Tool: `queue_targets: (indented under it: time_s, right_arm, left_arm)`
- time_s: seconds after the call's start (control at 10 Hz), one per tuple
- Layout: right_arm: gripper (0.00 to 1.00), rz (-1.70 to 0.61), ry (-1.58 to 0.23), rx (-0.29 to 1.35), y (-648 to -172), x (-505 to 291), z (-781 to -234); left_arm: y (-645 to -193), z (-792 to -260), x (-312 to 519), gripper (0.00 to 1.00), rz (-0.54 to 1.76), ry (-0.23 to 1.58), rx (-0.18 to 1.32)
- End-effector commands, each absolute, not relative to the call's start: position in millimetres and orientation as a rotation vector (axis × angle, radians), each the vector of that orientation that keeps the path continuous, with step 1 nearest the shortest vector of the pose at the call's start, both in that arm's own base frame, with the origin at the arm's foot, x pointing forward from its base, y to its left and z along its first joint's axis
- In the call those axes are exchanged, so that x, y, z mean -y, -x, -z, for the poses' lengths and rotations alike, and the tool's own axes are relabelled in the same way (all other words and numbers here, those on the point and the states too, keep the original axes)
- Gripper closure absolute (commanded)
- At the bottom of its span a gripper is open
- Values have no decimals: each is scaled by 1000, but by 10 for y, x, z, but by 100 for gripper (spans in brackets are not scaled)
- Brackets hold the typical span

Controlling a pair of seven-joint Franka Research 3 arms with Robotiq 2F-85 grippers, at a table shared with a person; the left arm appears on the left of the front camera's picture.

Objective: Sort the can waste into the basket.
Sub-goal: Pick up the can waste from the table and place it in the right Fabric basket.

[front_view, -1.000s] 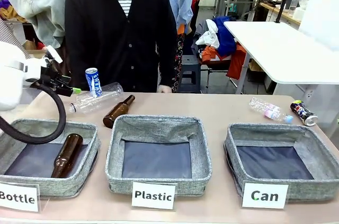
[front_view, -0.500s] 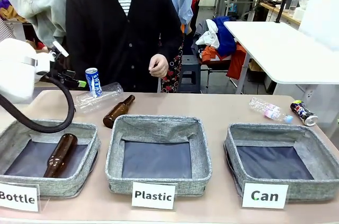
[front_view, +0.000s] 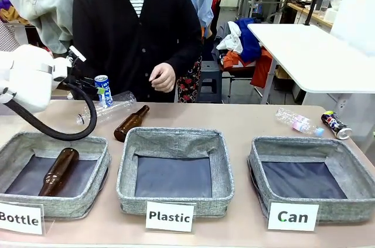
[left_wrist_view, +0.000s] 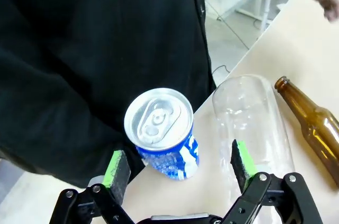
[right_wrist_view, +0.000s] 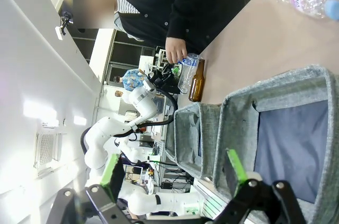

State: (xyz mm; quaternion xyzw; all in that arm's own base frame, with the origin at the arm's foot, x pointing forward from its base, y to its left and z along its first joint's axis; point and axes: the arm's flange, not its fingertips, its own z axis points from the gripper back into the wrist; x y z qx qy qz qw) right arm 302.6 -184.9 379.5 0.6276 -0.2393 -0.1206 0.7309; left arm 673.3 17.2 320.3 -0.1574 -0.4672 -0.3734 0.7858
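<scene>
Can waste sits at two far ends of the table. The blue and white can (front_view: 104, 91) stands upright at the far left, close in front of the person and just beside a clear plastic bottle (front_view: 111, 110) lying on its side. The black can (front_view: 336, 125) lies on its side at the far right, near a small plastic bottle (front_view: 297, 122) and beyond the basket (front_view: 258, 186) carded "Can", which holds nothing yet.

Your left gripper (front_view: 87, 82) has its jaws spread wide and grips nothing. From its wrist you look down on the blue can's lid, which lies between the two green pads (left_wrist_view: 117, 167) with a gap on each side. That looks like a straddle set up for a side grip on an upright can. The clear bottle crowds one pad, so you probably need to slip that finger between can and bottle.

Your right gripper (right_wrist_view: 172, 168) is also wide open and empty, held level off to the right of the baskets. It seems to be waiting, not yet aimed at the black can.
</scene>
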Motion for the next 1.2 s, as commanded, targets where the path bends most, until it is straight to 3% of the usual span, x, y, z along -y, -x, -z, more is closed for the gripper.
queue_targets:
  time_s: [0.0,0.2,0.4,0.9,1.1]
  right_arm:
    - [0,252,-1388,545,-3031,1831,-3810]
    - [0,252,-1388,545,-3031,1831,-3810]
    - [0,252,-1388,545,-3031,1831,-3810]
    - [0,252,-1388,545,-3031,1831,-3810]
    - [0,252,-1388,545,-3031,1831,-3810]
  left_arm:
    - [-6563,-3320,-320,0,910,519,951]
    - [-5678,-3758,-839,0,999,450,908]
    - [-4807,-4274,-1606,0,990,496,1097]
    - [-3692,-4418,-2567,0,825,669,1374]
    - [-3496,-4346,-2646,0,756,666,1374]
